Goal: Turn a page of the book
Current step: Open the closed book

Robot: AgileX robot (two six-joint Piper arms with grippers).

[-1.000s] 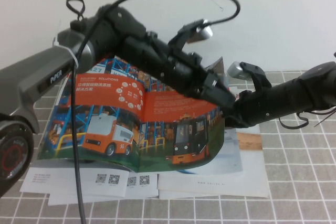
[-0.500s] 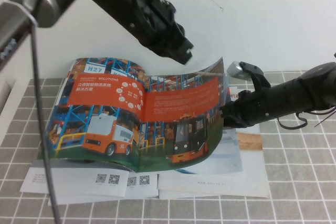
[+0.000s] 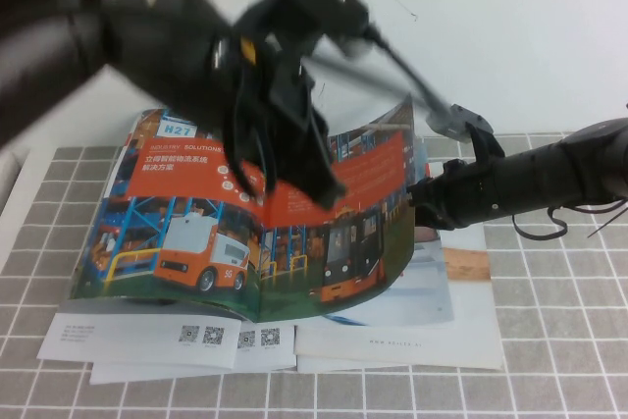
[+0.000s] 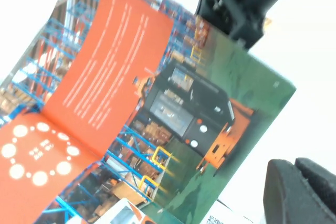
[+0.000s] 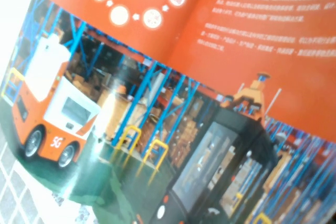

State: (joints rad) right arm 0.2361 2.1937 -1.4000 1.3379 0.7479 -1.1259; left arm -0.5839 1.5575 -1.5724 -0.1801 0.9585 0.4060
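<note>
now the left gripper (image 3: 329,188), fingers shut, has risen over the page (image 3: 368,218).

Left hand (image 3: 319,179) closed, raised mid-air, arm blurred, right hand (image 3: 420,205) closed, arm reaching in low

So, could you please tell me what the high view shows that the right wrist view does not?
Only the high view shows both arms: the shut left gripper above the open book, the shut right gripper at the raised page's outer edge, the white booklets underneath and the tiled table. The right wrist view shows the spread close up, with the white text lines resolved. Both share the page with its black-and-orange forklift and the orange-and-white vehicle.
</note>
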